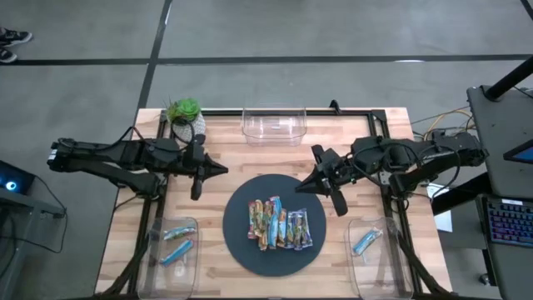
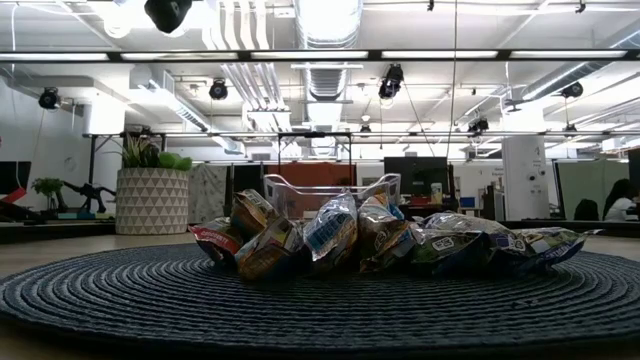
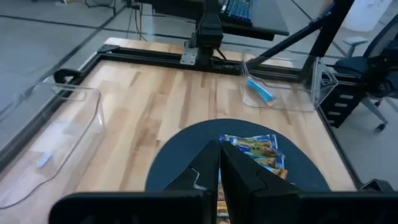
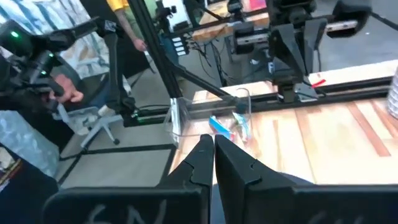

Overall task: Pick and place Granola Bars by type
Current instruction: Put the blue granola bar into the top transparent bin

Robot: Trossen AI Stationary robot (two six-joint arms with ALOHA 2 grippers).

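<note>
While both dark grippers, left (image 1: 223,169) and right (image 1: 300,188), hover with fingers pressed together and hold nothing, shiny wrapped granola bars (image 1: 279,224) lie heaped on the round dark woven mat (image 1: 237,227) between them.

Shiny granola bars (image 1: 279,225) lie heaped on the round mat (image 1: 237,237).

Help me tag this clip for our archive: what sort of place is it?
Probably a robotics lab or open workshop: a wooden table on a dark frame, exposed ceiling ducts with track lights, and a keyboard at a workstation beside it.
</note>
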